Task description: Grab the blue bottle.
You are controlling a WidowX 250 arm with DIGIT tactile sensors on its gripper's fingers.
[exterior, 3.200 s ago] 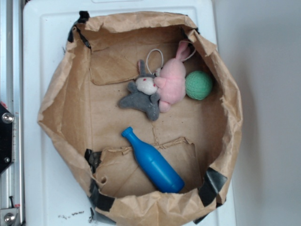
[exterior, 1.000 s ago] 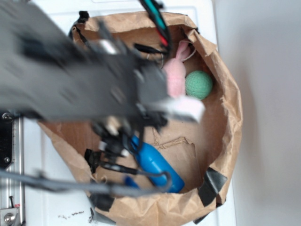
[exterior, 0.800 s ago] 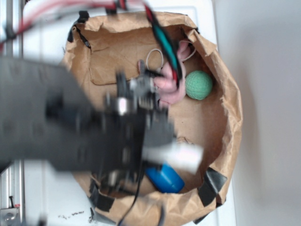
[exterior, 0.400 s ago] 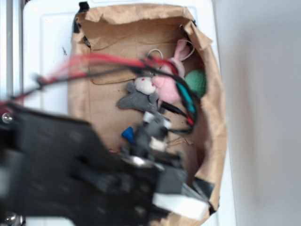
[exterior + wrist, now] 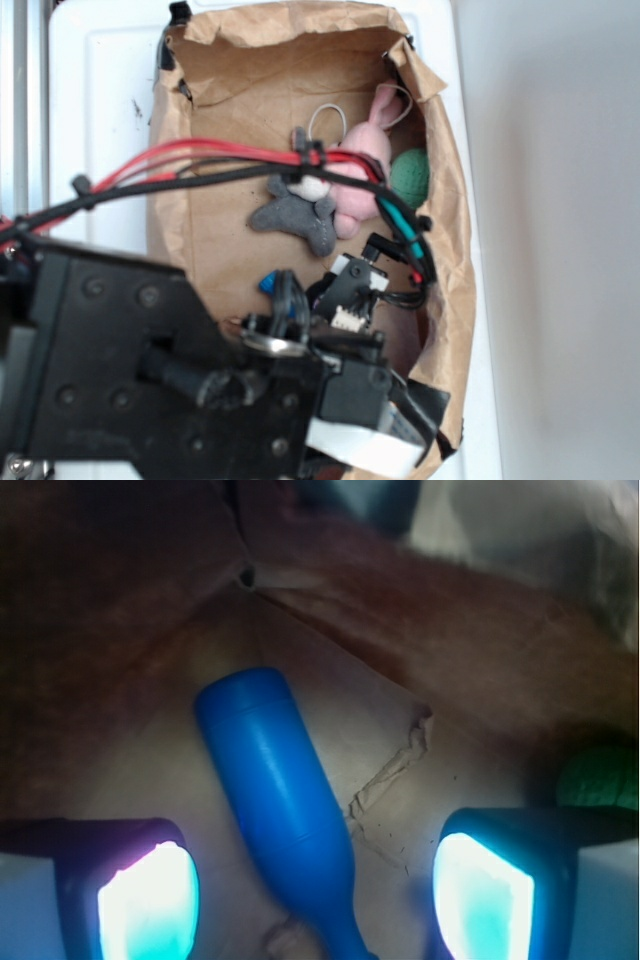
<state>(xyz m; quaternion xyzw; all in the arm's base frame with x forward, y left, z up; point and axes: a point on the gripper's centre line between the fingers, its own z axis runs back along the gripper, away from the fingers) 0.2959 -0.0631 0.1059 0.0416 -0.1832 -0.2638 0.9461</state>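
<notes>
The gripper point(image 5: 310, 890) hung inside the paper bag point(image 5: 220, 60), its fingers point(image 5: 145, 890) spread wide and holding nothing; the blue bottle point(image 5: 275, 810) lay flat on the bag floor between them, touching neither, neck towards the wrist camera. From outside, the arm point(image 5: 130, 370) hid most of the bottle; grey point(image 5: 295, 212) and pink point(image 5: 365, 175) plush toys and a green ball point(image 5: 410, 178) lay beyond.
</notes>
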